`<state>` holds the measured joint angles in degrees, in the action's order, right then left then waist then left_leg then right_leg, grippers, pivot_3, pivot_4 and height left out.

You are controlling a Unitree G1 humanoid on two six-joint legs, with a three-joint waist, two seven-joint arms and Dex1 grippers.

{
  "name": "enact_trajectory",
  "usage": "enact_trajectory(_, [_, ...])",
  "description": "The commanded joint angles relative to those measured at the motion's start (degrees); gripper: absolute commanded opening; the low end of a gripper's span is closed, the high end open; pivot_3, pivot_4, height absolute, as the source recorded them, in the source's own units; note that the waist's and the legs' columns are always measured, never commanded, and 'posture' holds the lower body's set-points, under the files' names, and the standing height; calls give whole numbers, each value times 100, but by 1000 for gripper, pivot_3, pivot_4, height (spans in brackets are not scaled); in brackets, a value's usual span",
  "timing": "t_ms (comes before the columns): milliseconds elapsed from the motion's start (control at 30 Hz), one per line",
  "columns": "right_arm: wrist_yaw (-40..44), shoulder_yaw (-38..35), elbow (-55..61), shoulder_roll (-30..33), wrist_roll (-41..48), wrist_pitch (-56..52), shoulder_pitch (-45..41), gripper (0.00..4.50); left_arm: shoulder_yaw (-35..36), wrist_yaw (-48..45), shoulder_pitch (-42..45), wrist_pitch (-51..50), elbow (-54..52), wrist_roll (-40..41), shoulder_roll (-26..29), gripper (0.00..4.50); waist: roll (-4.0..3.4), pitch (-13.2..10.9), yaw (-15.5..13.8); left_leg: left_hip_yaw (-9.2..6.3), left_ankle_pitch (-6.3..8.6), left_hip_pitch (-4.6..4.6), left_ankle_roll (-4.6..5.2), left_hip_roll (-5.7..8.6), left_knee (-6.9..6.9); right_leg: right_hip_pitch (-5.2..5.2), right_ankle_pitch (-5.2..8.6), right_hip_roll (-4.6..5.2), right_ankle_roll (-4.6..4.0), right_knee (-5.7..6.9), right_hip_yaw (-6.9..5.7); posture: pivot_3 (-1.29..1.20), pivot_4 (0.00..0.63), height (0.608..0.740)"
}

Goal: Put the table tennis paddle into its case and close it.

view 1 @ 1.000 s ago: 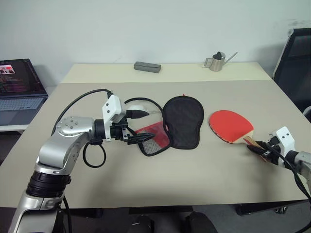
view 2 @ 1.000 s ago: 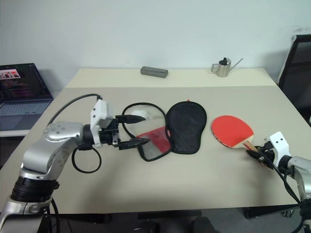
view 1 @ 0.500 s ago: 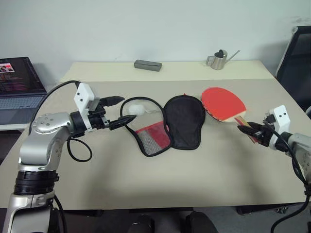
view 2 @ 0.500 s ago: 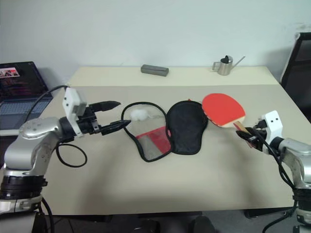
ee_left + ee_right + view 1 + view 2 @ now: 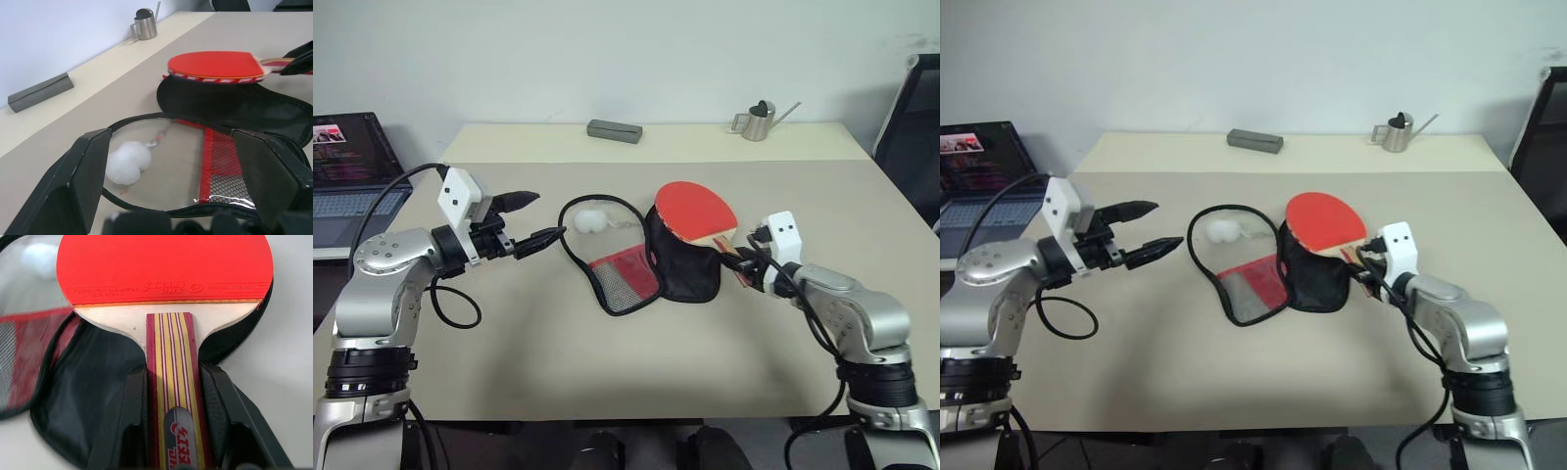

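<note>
Gripping striped handle, right gripper [image 5: 171,431] holds red paddle [image 5: 164,269].

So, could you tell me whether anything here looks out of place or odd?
One oddity: two white balls sit in the clear half of the open case, while the table tennis paddle is over the black half.

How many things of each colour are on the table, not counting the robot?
Red: 1, the table tennis paddle, held over the table by the right gripper
Black and red: 1, the open case
White: 1, a fluffy white lump in the case's clear half
Grey: 1, a flat box
Silver: 1, a small watering can
Total: 5
</note>
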<state>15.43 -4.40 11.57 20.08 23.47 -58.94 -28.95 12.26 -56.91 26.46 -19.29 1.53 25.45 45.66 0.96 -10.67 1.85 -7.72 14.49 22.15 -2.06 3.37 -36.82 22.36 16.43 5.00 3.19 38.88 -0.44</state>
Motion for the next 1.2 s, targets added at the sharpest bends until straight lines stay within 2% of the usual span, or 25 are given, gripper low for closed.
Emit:
enact_trajectory(33, [-473, -7, -132, -363, -234, 194, -310, 1132, 174, 35, -28, 131, -147, 14, 76, 4281, 0, 0, 3, 0, 0, -1, -1, -1, 1, 1, 0, 0, 0, 1, 0, 0, 150, 740])
enact_trajectory(267, [-724, 209, -393, -784, -578, 353, -434, 1132, 158, 59, -62, 163, -191, 20, 48, 4281, -1, 0, 8, 3, 0, 0, 0, -1, 6, 6, 0, -1, 0, 1, 4, 0, 150, 740])
enact_trajectory(667, [-710, 412, -636, -798, -1001, 634, -420, 1132, 63, 61, -24, 221, -185, -12, -17, 4281, -1, 0, 17, 3, 0, 0, 1, -1, 7, 7, 0, -2, 0, 2, 3, 0, 150, 740])
enact_trajectory(1200, [-865, 370, -294, -1078, -906, 37, -531, 1132, -44, 51, 0, 280, -181, -52, -108, 4281, -1, 0, 24, 3, 0, 0, 1, -2, 7, 8, 0, -2, 0, 3, 3, 0, 150, 740])
